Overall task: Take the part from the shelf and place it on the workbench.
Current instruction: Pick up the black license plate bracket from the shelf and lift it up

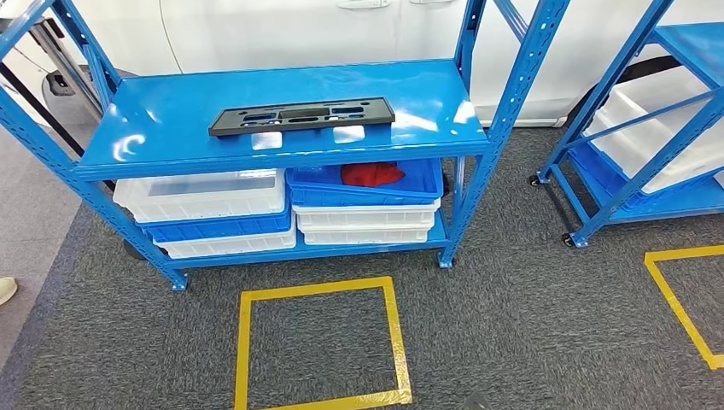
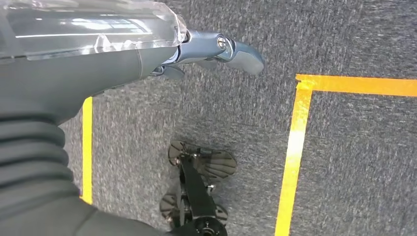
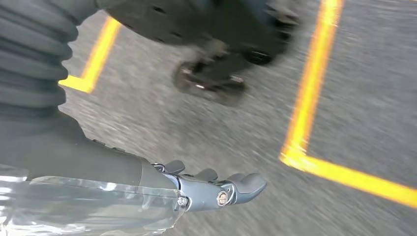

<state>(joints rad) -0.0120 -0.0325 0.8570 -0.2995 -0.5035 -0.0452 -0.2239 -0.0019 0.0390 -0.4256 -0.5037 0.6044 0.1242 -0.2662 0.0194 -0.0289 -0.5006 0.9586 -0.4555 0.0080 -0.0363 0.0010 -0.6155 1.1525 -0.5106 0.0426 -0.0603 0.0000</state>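
From the head view we see the black part (image 1: pixel 302 115) lying flat on the top board of the blue shelf (image 1: pixel 171 111), with white and blue bins (image 1: pixel 205 195) stacked on the level below and a yellow taped square (image 1: pixel 320 346) on the grey carpet in front.

At the left wrist, our left hand (image 2: pixel 216 51) hangs over the carpet (near yellow tape), fingers extended, holding nothing.

At the right wrist, our right hand (image 3: pixel 221 189) likewise hangs empty, fingers loosely apart, though the picture is blurred.

Black part (image 1: pixel 302 115) — blue shelf (image 1: pixel 282 107).
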